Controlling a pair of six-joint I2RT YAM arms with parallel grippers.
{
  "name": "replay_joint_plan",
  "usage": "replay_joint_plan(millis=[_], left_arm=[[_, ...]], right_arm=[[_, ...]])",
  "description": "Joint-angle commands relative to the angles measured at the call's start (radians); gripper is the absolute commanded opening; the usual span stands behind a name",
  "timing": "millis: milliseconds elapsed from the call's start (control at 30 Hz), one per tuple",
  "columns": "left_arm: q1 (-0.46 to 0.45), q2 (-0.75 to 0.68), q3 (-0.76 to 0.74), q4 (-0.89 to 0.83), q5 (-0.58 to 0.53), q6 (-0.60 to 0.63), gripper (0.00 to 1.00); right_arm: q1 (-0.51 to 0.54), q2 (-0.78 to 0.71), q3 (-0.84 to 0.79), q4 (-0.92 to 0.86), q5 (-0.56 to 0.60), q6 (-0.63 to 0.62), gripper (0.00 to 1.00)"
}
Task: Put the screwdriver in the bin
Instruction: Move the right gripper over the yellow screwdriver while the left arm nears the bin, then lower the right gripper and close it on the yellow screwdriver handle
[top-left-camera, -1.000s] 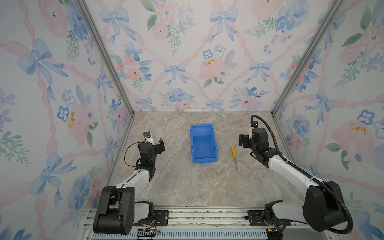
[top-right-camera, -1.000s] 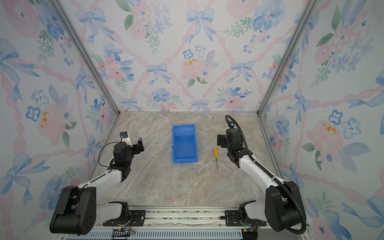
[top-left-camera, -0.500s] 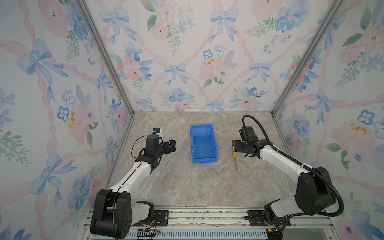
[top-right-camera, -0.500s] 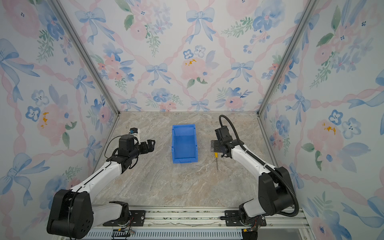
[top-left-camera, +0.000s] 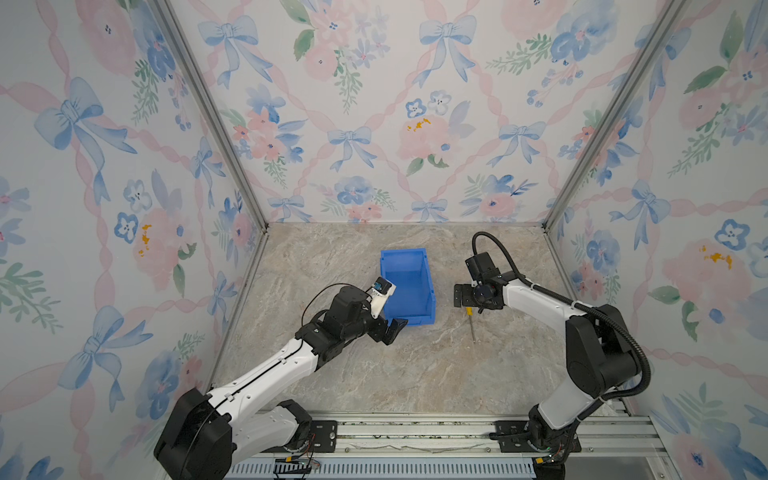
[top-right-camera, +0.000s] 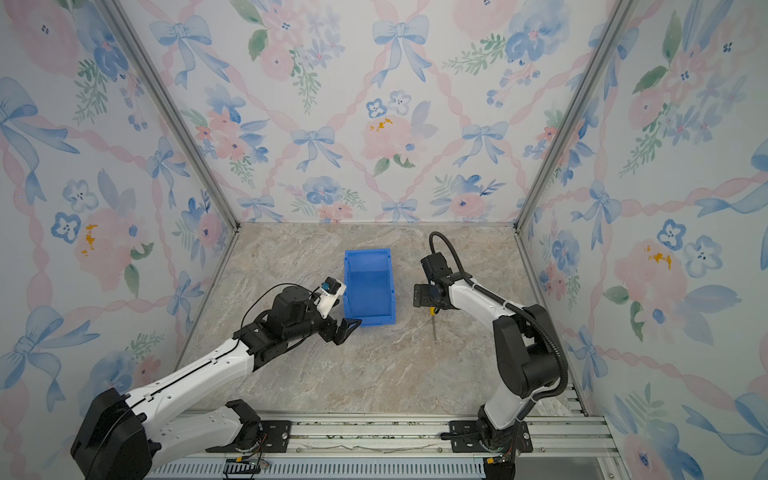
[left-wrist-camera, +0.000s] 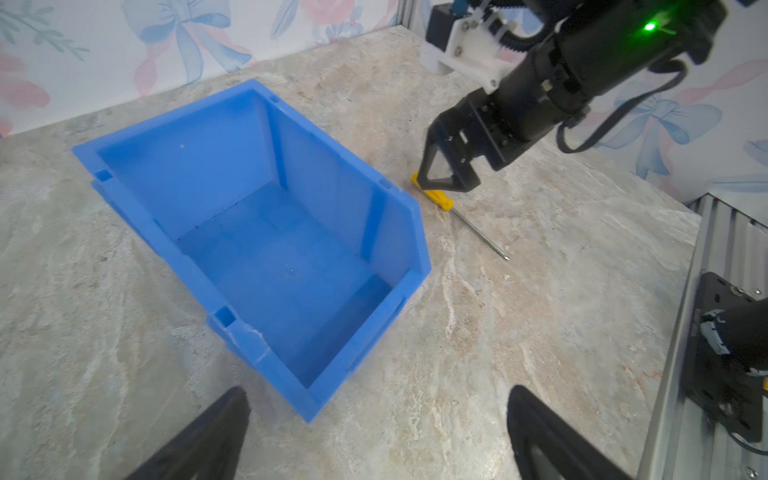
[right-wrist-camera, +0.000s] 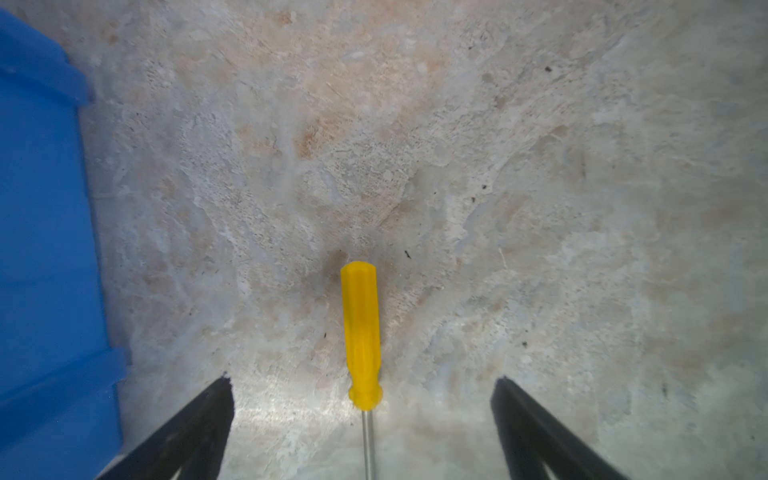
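Note:
The blue bin (top-left-camera: 429, 291) (top-right-camera: 389, 291) stands open-topped and empty at mid-table; its walls also show in the wrist views (left-wrist-camera: 187, 158) (right-wrist-camera: 41, 249). The screwdriver (top-left-camera: 471, 324) (top-right-camera: 433, 326) lies flat to the bin's right, yellow handle (left-wrist-camera: 436, 197) (right-wrist-camera: 360, 328) toward the back wall, shaft toward the front. My right gripper (top-left-camera: 468, 305) (top-right-camera: 432, 305) (left-wrist-camera: 446, 183) (right-wrist-camera: 361, 380) points down, open, straddling the handle's shaft end without touching it. Beside the bin's front left corner hovers my left gripper (top-left-camera: 395, 326) (top-right-camera: 349, 326) (left-wrist-camera: 376, 395), open and empty.
Floral walls close in the marble table (top-left-camera: 415, 374) on three sides. An aluminium rail (top-left-camera: 415, 432) with both arm bases runs along the front edge. The right arm's base plate (left-wrist-camera: 723, 361) shows near the rail.
My left arm has stretched out from the left wall to the bin's front left corner. My right gripper has swung left and lowered over the screwdriver's handle, staying open.

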Motion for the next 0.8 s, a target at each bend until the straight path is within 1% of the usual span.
replay_joint_plan(millis=[0,67,133,233,333,600,733,767], left_arm=[[-0.047,0.001,0.049,-0.009,-0.021,0.04,0.98],[-0.063,0.018,0.049,-0.009,-0.027,0.04,0.97],[-0.072,0.034,0.085,-0.009,-0.029,0.041,0.98],[-0.074,0.045,0.1,-0.007,-0.026,0.04,0.97],[-0.074,0.051,0.109,-0.007,-0.03,0.04,0.97],[-0.074,0.057,0.104,-0.008,-0.034,0.048,0.97],[-0.07,0.053,0.1,-0.012,-0.048,0.073,0.97],[-0.071,0.054,0.1,-0.014,-0.049,0.077,0.98]], right_arm=[[0.005,0.04,0.034,-0.016,-0.019,0.014,0.98],[0.003,0.059,0.039,-0.01,-0.02,0.012,0.97],[0.004,0.078,0.044,-0.013,-0.013,0.007,0.94],[0.003,0.093,0.036,-0.013,0.011,-0.003,0.89],[0.004,0.112,0.03,-0.007,0.008,-0.017,0.86],[0.002,0.155,0.037,0.01,0.018,-0.025,0.63],[0.002,0.184,0.052,0.018,0.008,-0.041,0.57],[0.001,0.192,0.059,0.015,0.009,-0.043,0.54]])
